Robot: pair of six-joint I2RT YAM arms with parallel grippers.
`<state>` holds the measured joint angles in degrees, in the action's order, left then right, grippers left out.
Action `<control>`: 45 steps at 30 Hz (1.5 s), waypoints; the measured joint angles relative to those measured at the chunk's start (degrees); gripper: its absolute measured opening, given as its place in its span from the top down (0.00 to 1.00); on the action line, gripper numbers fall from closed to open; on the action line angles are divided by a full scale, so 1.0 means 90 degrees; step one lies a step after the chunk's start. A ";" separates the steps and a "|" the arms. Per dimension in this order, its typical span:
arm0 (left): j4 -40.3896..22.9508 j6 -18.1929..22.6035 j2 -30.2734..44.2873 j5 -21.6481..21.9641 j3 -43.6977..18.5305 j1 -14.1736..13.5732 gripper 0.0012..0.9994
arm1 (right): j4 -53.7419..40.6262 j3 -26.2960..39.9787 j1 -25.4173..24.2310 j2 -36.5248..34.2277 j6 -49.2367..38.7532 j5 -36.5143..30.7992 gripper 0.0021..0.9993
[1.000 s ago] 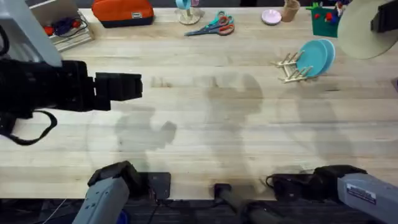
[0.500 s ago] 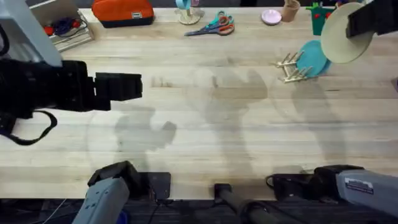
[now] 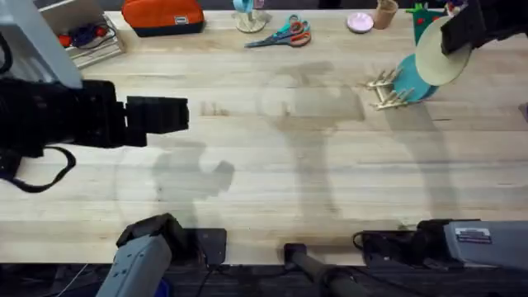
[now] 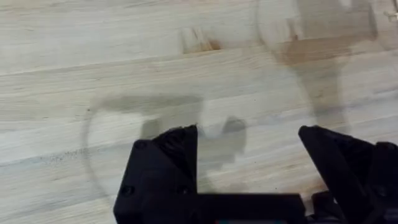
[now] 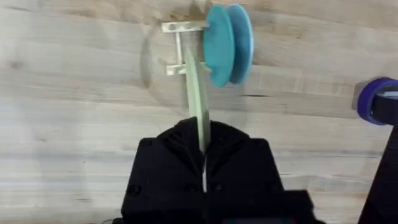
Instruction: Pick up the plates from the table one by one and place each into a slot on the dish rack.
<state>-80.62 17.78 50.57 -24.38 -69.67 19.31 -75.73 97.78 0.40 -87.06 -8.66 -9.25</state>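
Observation:
My right gripper (image 3: 455, 35) is shut on a pale cream-green plate (image 3: 437, 59), held on edge just above the dish rack (image 3: 386, 89) at the far right of the table (image 3: 272, 190). Two teal-blue plates (image 3: 415, 78) stand upright in the rack. In the right wrist view the cream plate (image 5: 197, 102) shows edge-on between my fingers, its far edge beside the teal plates (image 5: 227, 43) and over the rack's wooden pegs (image 5: 178, 48). My left gripper (image 3: 176, 115) hovers over the left side of the table, open (image 4: 249, 134), with only bare wood beneath it.
Along the far edge lie an orange pouch (image 3: 162, 15), scissors (image 3: 289, 33), a small pink dish (image 3: 360, 22) and a green item (image 3: 429, 31). A light box (image 3: 82, 37) stands at the far left. A blue object (image 5: 378, 99) sits near the rack.
My right gripper has carried the cream plate down and to the left, until it overlaps the teal plates in the rack. The left arm has not moved.

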 joint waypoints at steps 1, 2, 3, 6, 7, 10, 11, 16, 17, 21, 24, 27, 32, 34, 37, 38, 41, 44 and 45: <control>0.0000 0.0000 0.0000 0.0000 0.0000 0.0000 0.01 | 0.0030 0.0000 -0.0061 -0.0031 -0.0039 0.0005 0.97; 0.0001 -0.0001 0.0000 0.0000 0.0000 0.0000 0.00 | 0.0060 0.0000 -0.0118 -0.0059 -0.0078 0.0005 0.97; 0.0000 -0.0002 0.0000 0.0000 0.0000 0.0000 0.00 | 0.0087 0.0000 -0.0170 -0.0087 -0.0103 0.0005 0.97; 0.0000 0.0000 0.0000 0.0000 0.0000 0.0000 0.00 | 0.0151 0.0000 -0.0297 -0.0199 -0.0202 0.0005 0.97; 0.0000 0.0000 0.0000 0.0000 0.0000 0.0000 0.00 | 0.0171 0.0000 -0.0323 -0.0247 -0.0237 0.0007 0.97; 0.0000 -0.0002 0.0000 0.0000 0.0000 0.0000 0.00 | 0.0229 0.0000 -0.0345 -0.0383 -0.0335 0.0007 0.97; 0.0000 0.0000 0.0000 0.0000 0.0000 0.0000 0.00 | 0.0251 0.0000 -0.0345 -0.0432 -0.0365 0.0007 0.97; 0.0000 0.0000 0.0000 0.0000 0.0000 0.0000 0.00 | 0.0431 0.0000 -0.0345 -0.0685 -0.0431 0.0009 0.97; 0.0000 0.0000 0.0000 0.0000 0.0000 0.0002 0.00 | 0.0480 0.0000 -0.0345 -0.0738 -0.0431 0.0007 0.97; 0.0000 0.0000 0.0000 0.0000 0.0000 0.0000 0.01 | 0.0655 0.0000 -0.0345 -0.0925 -0.0453 0.0007 0.97; 0.0000 -0.0002 0.0000 0.0000 0.0000 0.0000 0.01 | 0.0684 0.0000 -0.0345 -0.1009 -0.0460 0.0007 0.97; 0.0000 0.0000 0.0000 0.0000 0.0000 0.0000 0.01 | 0.0693 0.0000 -0.0345 -0.1099 -0.0472 0.0009 0.97; 0.0000 0.0000 0.0000 0.0000 0.0000 0.0000 0.01 | 0.0698 0.0000 -0.0345 -0.1281 -0.0472 0.0009 0.97; 0.0000 0.0000 0.0000 0.0000 0.0000 0.0000 0.01 | 0.0703 0.0000 -0.0345 -0.1325 -0.0472 0.0009 0.97; 0.0000 -0.0002 0.0000 0.0000 0.0000 0.0000 0.01 | 0.0708 0.0000 -0.0345 -0.1330 -0.0472 0.0009 0.97; 0.0000 0.0000 0.0000 0.0000 0.0000 0.0000 0.01 | 0.0711 0.0000 -0.0345 -0.1330 -0.0472 0.0009 0.97; 0.0000 -0.0002 0.0000 0.0000 0.0000 0.0000 0.01 | 0.0732 0.0000 -0.0345 -0.1330 -0.0472 0.0009 0.97; 0.0000 -0.0002 0.0000 0.0000 0.0000 0.0000 0.01 | 0.0735 0.0000 -0.0345 -0.1330 -0.0472 0.0009 0.97; 0.0000 0.0000 0.0000 0.0000 0.0000 0.0000 0.01 | 0.0735 0.0000 -0.0345 -0.1330 -0.0472 0.0009 0.97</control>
<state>-80.62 17.78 50.57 -24.38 -69.67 19.31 -69.12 97.78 -2.70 -99.02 -12.91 -9.17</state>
